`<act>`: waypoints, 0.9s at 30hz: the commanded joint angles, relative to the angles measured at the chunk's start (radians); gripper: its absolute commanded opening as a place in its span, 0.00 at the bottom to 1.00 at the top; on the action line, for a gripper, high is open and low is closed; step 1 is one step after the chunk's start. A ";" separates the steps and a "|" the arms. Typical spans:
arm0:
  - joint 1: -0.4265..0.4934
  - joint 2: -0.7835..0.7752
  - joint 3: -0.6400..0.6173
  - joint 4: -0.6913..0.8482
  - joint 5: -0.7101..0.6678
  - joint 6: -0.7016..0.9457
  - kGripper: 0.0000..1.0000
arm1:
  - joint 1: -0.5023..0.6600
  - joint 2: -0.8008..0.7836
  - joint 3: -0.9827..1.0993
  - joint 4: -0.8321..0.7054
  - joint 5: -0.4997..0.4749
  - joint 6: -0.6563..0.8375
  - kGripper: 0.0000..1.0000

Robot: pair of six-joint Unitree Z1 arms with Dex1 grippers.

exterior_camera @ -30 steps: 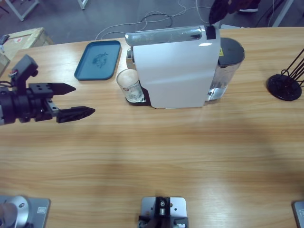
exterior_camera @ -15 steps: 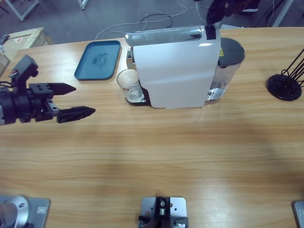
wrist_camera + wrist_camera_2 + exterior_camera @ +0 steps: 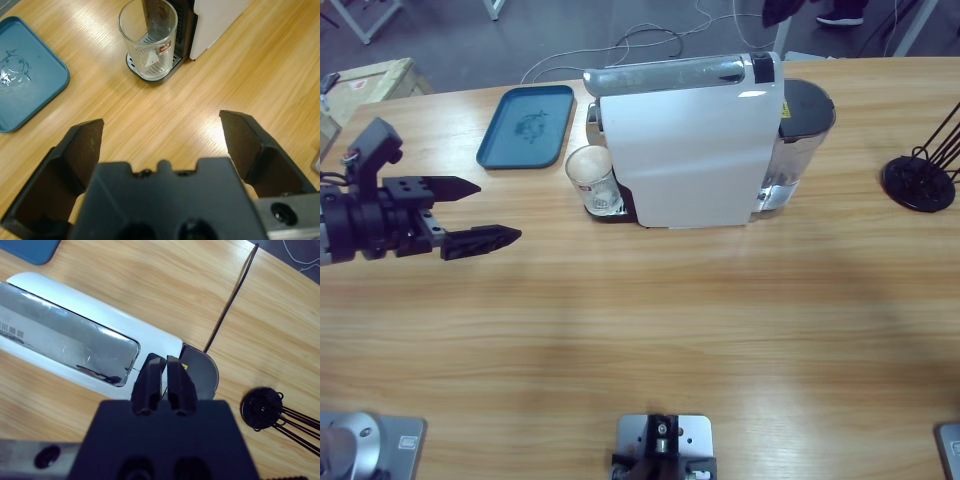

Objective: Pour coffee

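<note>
A clear drinking glass stands on the drip tray of the white coffee machine, under its spout. No dark coffee shows in the glass. My left gripper hovers open over the table, left of the glass and well apart from it, pointing toward it. My right gripper is shut with nothing in it, above the machine's rear top beside the silver lid. In the high view only a dark piece of the right gripper shows at the top edge.
A blue tray lies left of the machine at the table's far edge. The machine's grey water tank sits at its right end. A black wire stand is at the far right. A cable runs behind the machine.
The right gripper has lifted away from the machine's top, toward the picture's top edge. The left arm and the glass have not moved.
</note>
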 commanded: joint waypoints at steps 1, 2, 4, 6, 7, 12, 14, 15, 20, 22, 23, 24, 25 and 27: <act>-0.008 0.030 0.037 -0.012 -0.014 -0.011 0.99 | 0.009 0.039 0.077 0.003 0.011 -0.014 0.00; -0.008 0.030 0.038 -0.012 -0.014 -0.011 0.99 | 0.009 0.040 0.084 0.001 0.014 -0.014 0.00; -0.008 0.033 0.038 -0.013 -0.014 -0.011 0.99 | 0.009 0.042 0.092 -0.002 0.014 -0.014 0.00; -0.008 0.033 0.038 -0.015 -0.014 -0.011 0.99 | 0.009 0.044 0.091 -0.007 0.014 -0.014 0.00; -0.008 0.034 0.038 -0.015 -0.014 -0.011 0.99 | 0.009 0.046 0.087 -0.010 0.014 -0.014 0.00; -0.008 0.037 0.039 -0.016 -0.014 -0.011 0.99 | 0.009 0.054 0.062 -0.014 0.016 -0.014 0.00; -0.008 0.039 0.039 -0.019 -0.014 -0.011 0.99 | 0.011 0.053 0.049 -0.016 0.016 -0.017 0.00; -0.008 0.039 0.040 -0.020 -0.014 -0.011 0.99 | 0.011 0.054 0.048 -0.015 0.018 -0.017 0.00; -0.008 0.041 0.042 -0.024 -0.015 -0.011 0.99 | 0.012 0.063 0.060 -0.014 0.025 -0.017 0.00; -0.008 0.041 0.044 -0.024 -0.014 -0.011 0.99 | 0.013 0.067 0.061 -0.014 0.025 -0.017 0.00; -0.008 0.041 0.044 -0.024 -0.015 -0.011 0.99 | 0.013 0.070 0.062 -0.013 0.025 -0.017 0.00; -0.008 0.040 0.044 -0.024 -0.014 -0.011 0.99 | 0.013 0.072 0.063 -0.013 0.025 -0.017 0.00; -0.008 0.041 0.044 -0.025 -0.014 -0.011 0.99 | 0.013 0.073 0.064 -0.013 0.025 -0.017 0.00; -0.008 0.041 0.044 -0.026 -0.014 -0.011 0.99 | 0.013 0.076 0.068 -0.014 0.026 -0.017 0.00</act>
